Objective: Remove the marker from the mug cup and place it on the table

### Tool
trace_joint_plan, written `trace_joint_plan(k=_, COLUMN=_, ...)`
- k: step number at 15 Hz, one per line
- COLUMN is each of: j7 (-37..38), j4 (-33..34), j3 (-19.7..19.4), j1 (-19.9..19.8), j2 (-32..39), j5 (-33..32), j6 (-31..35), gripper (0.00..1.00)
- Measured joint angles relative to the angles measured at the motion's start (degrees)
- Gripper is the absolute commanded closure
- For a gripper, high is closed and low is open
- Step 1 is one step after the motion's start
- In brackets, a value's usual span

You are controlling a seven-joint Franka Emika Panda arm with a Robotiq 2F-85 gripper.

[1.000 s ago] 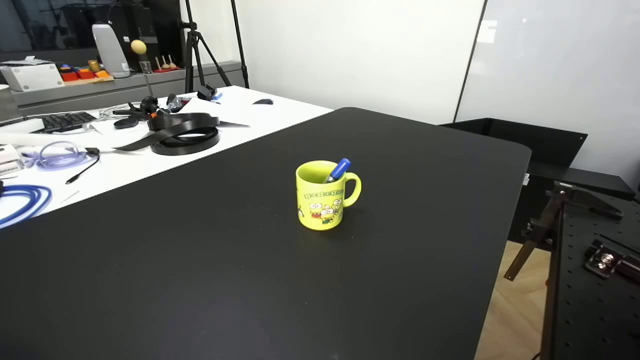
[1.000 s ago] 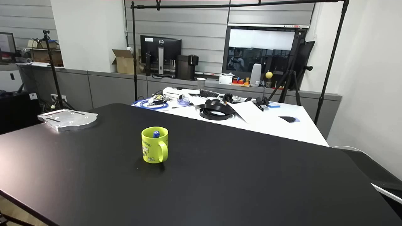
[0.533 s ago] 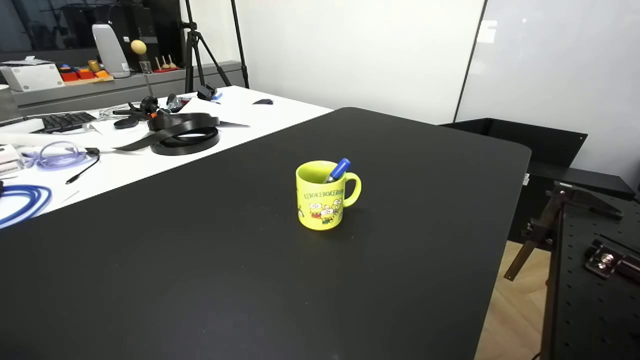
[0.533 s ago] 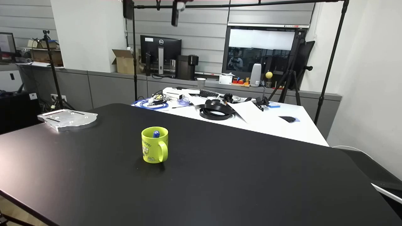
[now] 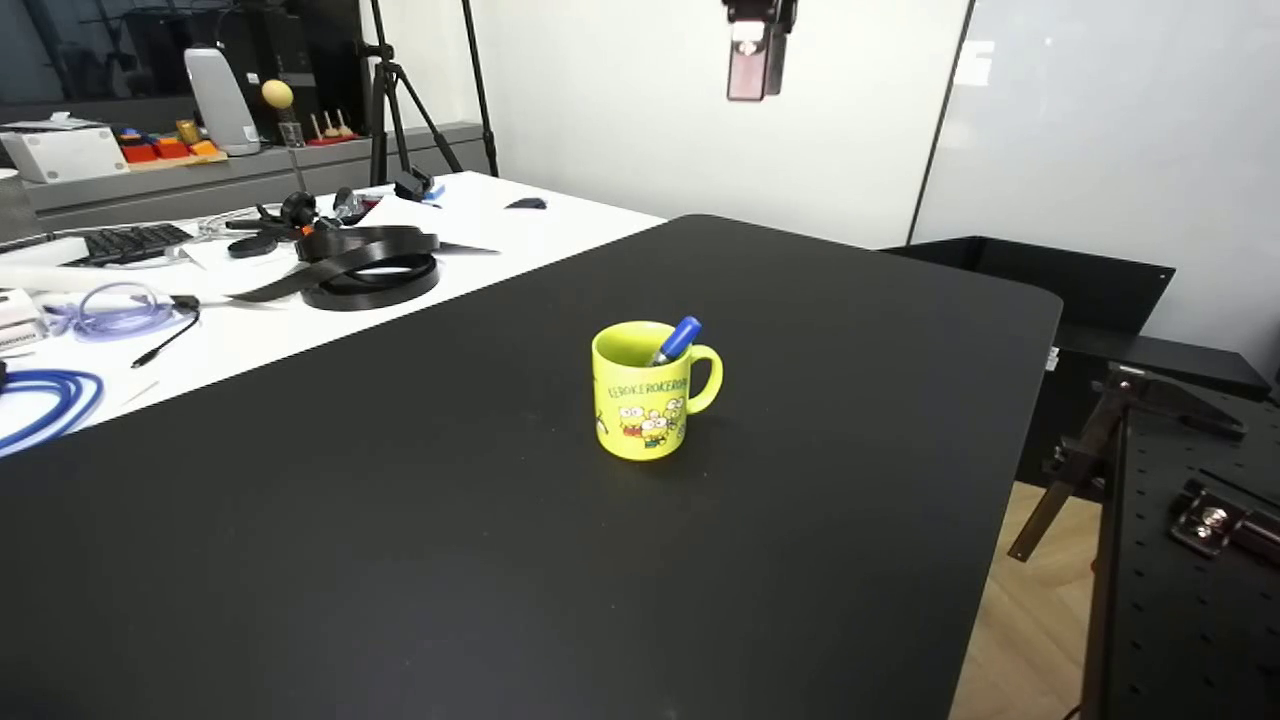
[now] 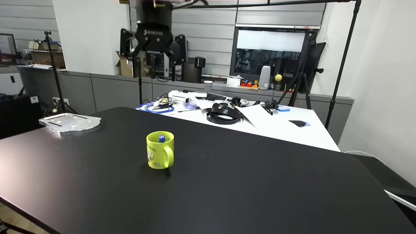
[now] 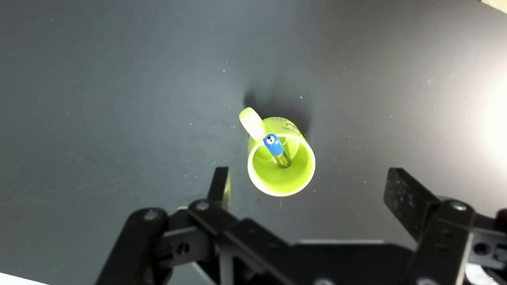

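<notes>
Just beside the black table (image 6: 243,185), a cluttered white table (image 6: 302,135); tripod (image 5: 379,110) behind.

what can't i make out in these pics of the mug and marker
Lower part of the marker: hidden by the wall of the mug in both exterior views.
Any lettering on the marker: too small to read in the wrist view.
Whatever is above the pincer: cut off by the top edge in both exterior views.
Near side of the table: cut off by the bottom edge in both exterior views.
</notes>
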Motion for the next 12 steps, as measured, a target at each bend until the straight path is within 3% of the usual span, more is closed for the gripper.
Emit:
trace_joint_plan(k=3, j7=1.4, j4=-0.9, j3=1.8, j1=0.0, j2=4.3, j5=-1.4, j6=6.7, gripper=0.00)
trace_joint_plan(k=12, j7=2.6, j4=-1.5, j3=2.2, j1=-0.8, j2=6.5, j5=-2.0, j6=13.4, gripper=0.00)
